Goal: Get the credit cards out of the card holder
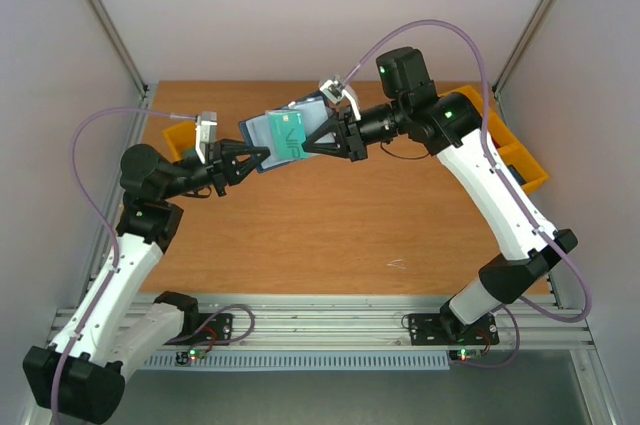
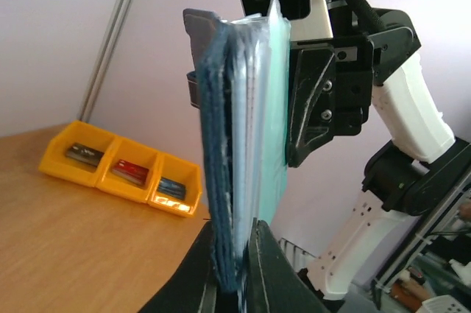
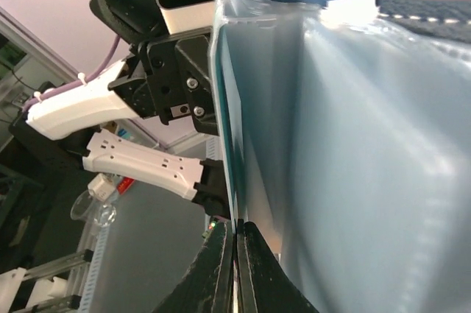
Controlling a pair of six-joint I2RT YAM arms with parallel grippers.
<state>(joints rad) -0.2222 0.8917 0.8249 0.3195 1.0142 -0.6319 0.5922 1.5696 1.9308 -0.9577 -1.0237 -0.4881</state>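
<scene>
Nearest the left wrist lens, at bottom centre: noted left gripper (image 2: pixel 234 272), fingers closed together on the lower edge of the card holder (image 2: pixel 221 143). Found holder upright and raised off the bench (image 1: pixel 330 235), dark navy cover on the left, pale translucent sleeves (image 2: pixel 250 121) fanned to the right. Logged one teal credit card (image 2: pixel 274 129) as the outermost leaf on the right, reaching higher in the frame than the sleeves. Recorded right gripper (image 3: pixel 235 236) at bottom centre of right wrist view, shut tight on that card's thin edge. Placed holder, in top view, at upper centre, between both grippers. Listed yellow bins (image 2: pixel 121 173) at lower left of left wrist view: three compartments, a small flat item in each, dark, red and blue.
</scene>
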